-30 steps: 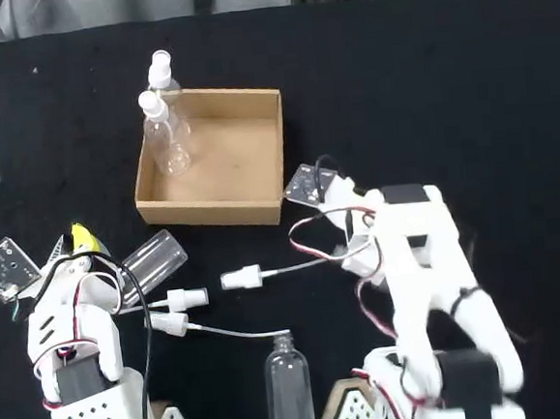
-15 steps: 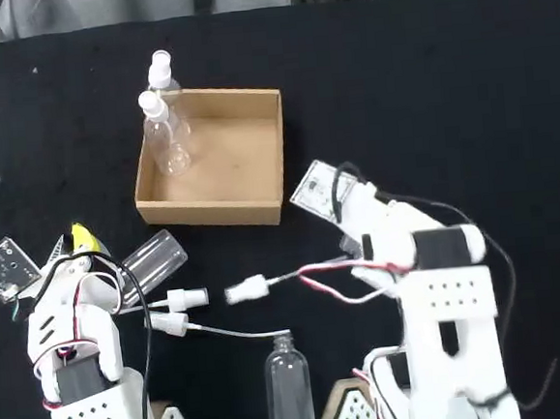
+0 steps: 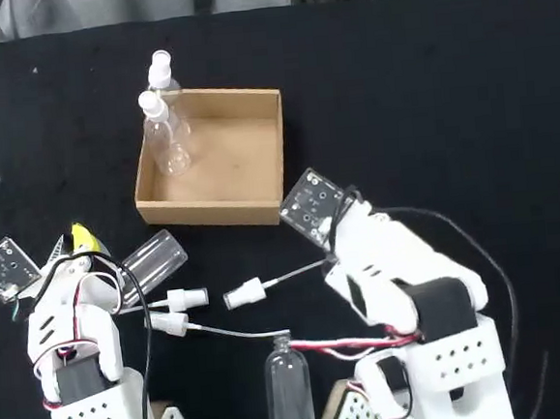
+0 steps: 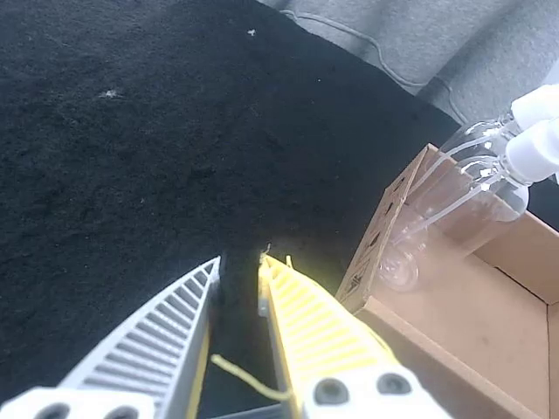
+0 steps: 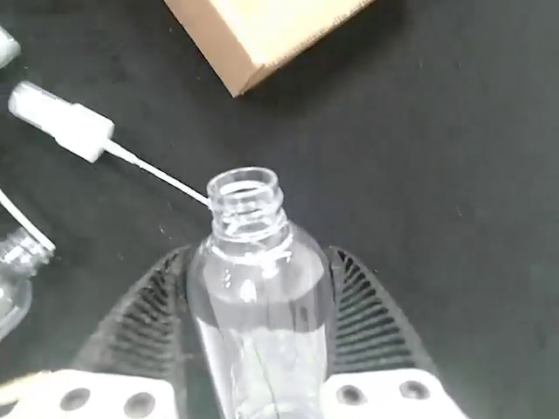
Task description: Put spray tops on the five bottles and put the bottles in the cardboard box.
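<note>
My right arm has moved up, leftward | right claw (image 5: pixel 258 255) grips an uncapped bottle (image 5: pixel 256 301) near a loose spray top (image 5: pixel 61 122) on the desk (image 5: pixel 454 131) | capping step; next, I judge, neck must meet its tube.

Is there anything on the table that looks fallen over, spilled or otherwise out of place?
Yes. Two clear bottles lie on their sides on the table in front of the cardboard box, not upright. Three spray tops lie loose beside them, with their tubes exposed. Nothing looks spilled or broken.
</note>
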### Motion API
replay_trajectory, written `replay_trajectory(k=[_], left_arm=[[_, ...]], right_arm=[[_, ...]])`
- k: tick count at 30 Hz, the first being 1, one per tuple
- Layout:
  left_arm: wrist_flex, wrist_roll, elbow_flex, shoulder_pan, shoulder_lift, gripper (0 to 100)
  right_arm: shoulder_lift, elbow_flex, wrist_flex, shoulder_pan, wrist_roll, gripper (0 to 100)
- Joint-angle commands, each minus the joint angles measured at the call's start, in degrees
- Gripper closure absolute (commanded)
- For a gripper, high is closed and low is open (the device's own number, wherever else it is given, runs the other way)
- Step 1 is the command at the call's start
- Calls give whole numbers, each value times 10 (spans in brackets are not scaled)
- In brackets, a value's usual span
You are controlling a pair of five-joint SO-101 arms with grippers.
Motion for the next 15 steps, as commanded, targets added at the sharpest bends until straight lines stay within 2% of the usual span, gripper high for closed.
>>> replay_trajectory(k=[1, 6, 15], left_arm=[[-7, -4, 15, -5, -7, 934], [-7, -4, 15, -5, -7, 934], [-7, -4, 15, -6, -7, 934]], right_arm=[[-15, 0, -28, -20, -31, 973], [-18, 6, -57, -20, -83, 973], [-19, 64, -95, -17, -88, 973]])
